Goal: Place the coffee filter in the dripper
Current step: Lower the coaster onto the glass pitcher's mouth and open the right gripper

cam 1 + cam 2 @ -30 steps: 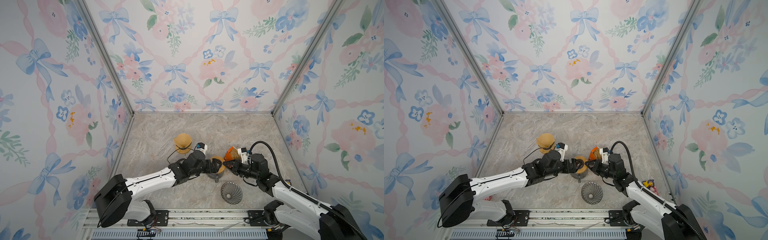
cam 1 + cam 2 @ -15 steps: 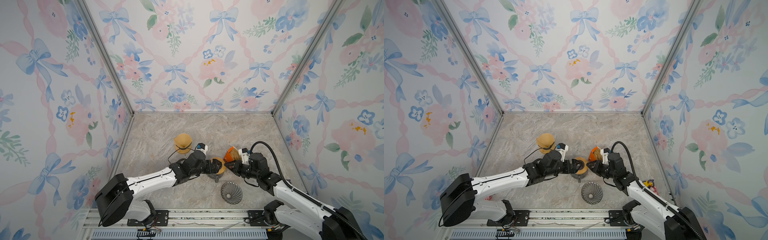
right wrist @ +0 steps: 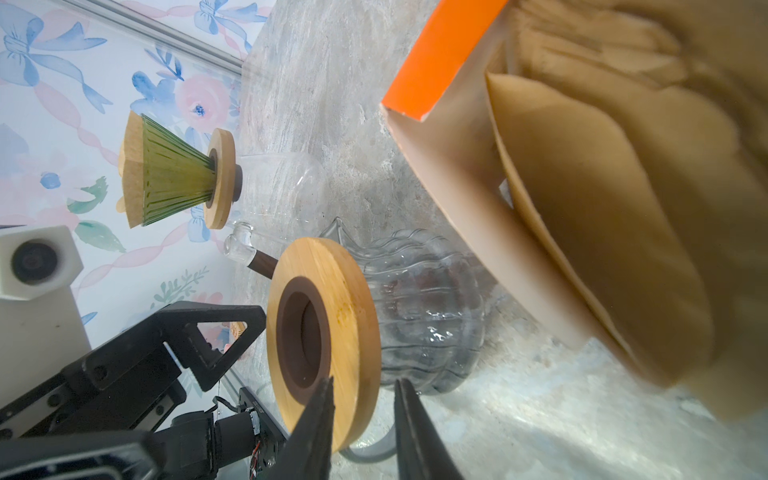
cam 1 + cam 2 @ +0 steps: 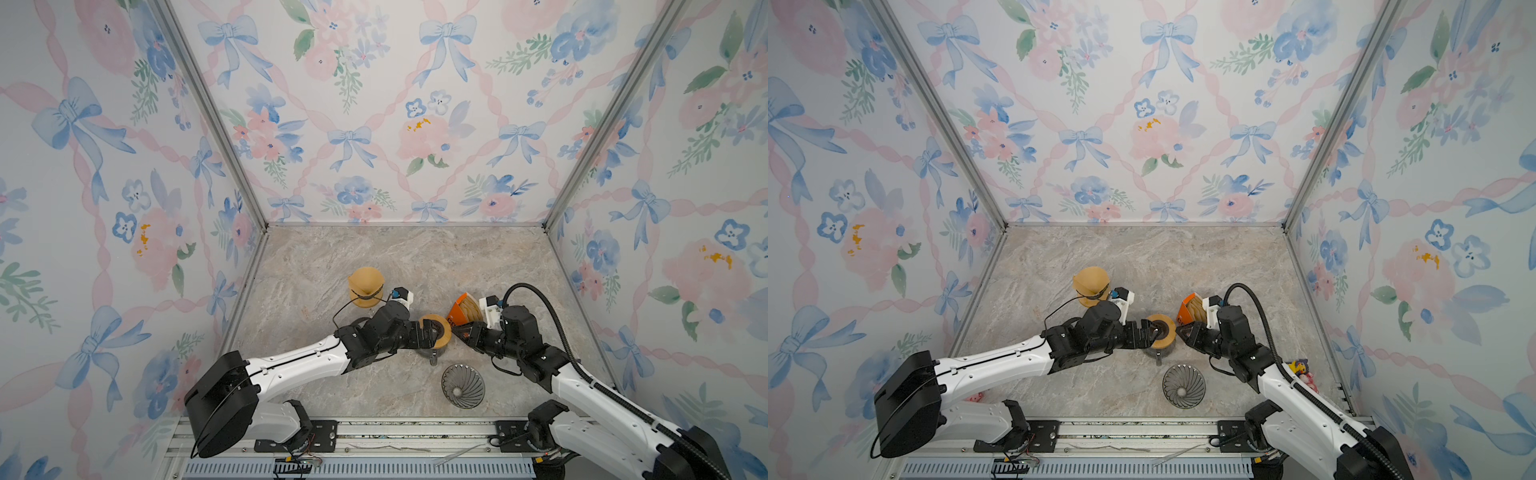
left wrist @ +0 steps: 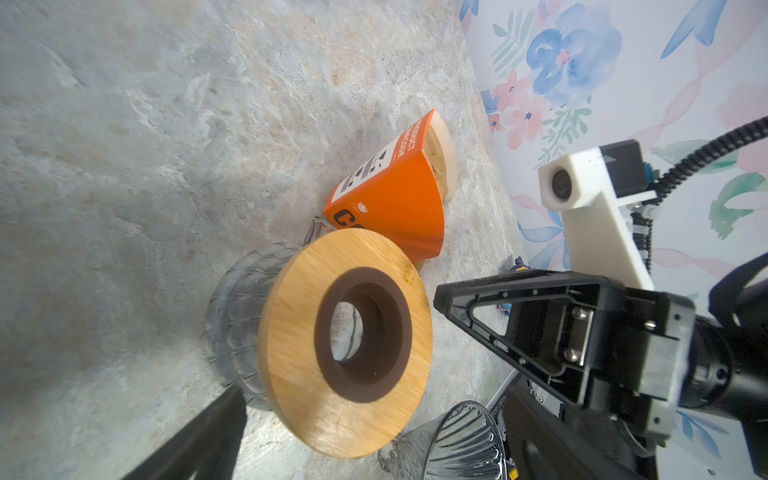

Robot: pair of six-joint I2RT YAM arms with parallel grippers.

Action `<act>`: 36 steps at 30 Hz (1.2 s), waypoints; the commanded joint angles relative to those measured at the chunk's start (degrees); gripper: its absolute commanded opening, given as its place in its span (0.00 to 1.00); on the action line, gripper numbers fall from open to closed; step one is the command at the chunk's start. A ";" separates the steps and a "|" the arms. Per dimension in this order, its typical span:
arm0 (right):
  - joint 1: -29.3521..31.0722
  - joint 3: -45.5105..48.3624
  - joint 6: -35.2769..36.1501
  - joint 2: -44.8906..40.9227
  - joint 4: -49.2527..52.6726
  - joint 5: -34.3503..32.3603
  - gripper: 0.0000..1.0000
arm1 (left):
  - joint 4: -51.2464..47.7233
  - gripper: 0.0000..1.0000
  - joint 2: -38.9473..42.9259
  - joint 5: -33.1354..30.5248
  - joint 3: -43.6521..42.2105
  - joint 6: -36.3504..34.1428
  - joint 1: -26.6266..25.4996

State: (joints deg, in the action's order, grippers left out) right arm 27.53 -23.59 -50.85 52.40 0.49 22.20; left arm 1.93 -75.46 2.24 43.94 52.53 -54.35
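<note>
Brown paper coffee filters [image 3: 602, 208] stick out of an orange box [image 4: 456, 313] [image 5: 395, 199] lying on the marble floor. An empty clear ribbed dripper [image 4: 462, 385] [image 4: 1183, 385] [image 5: 457, 444] stands loose near the front. Between the arms, a wooden ring [image 4: 435, 329] [image 5: 345, 345] sits on a ribbed glass carafe [image 3: 424, 307]. My left gripper [image 4: 424, 332] is open wide at the ring's left side, one finger [image 5: 199, 436] beside the carafe. My right gripper [image 4: 457, 330] [image 3: 365, 382] is narrowly open, its fingertips astride the ring's rim with a gap showing under the ring.
At the back left a green dripper [image 3: 170, 178] holding a brown filter [image 4: 365, 284] sits on its own wooden ring and carafe. Small toys [image 4: 1298, 368] lie by the right wall. The flowered walls close in three sides, and a metal rail [image 4: 374, 432] runs along the front.
My right arm has edged slightly away from the wooden ring. The left arm, the ring, the box and the loose dripper have not moved.
</note>
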 commanded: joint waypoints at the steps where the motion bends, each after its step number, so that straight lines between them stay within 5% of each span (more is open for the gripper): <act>1: 0.83 -2.02 1.14 0.56 0.69 -0.83 0.26 | -1.18 0.98 0.32 0.53 1.24 -1.57 0.38; 36: 2.49 -2.68 1.42 3.46 -1.20 -1.88 0.13 | -1.20 0.98 0.44 0.35 1.15 -2.00 0.35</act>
State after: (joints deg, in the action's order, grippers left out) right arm 29.36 -24.64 -50.43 55.44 -0.23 20.91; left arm 1.50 -75.48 2.46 44.53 51.64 -54.35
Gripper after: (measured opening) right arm 0.134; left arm 0.982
